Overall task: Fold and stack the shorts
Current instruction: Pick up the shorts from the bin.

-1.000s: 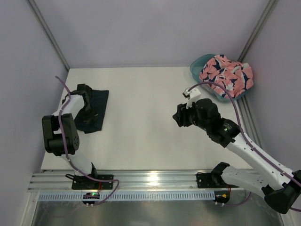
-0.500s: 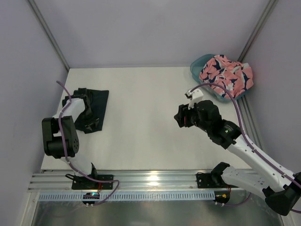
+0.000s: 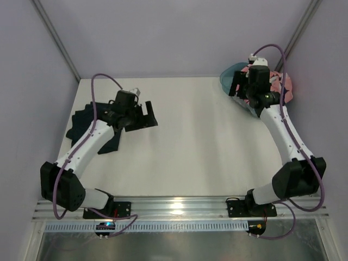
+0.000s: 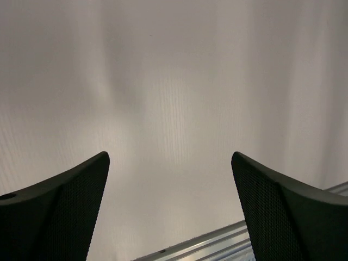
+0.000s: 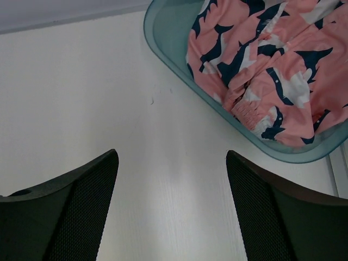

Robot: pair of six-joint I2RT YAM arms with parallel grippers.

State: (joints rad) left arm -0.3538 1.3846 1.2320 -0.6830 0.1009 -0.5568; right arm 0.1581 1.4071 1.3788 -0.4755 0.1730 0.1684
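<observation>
Soft, even overhead light; faint glare on the metal rail (image 3: 176,206); weak shadows.

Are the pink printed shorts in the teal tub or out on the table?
In the tub. The right wrist view shows the pink shorts bunched and unfolded inside the teal tub.

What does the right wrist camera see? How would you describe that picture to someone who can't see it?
A teal tub at the upper right holds bunched pink shorts printed with navy and white shapes. Below, the right gripper hangs open and empty over the white table, its two dark fingers at the bottom corners.
</observation>
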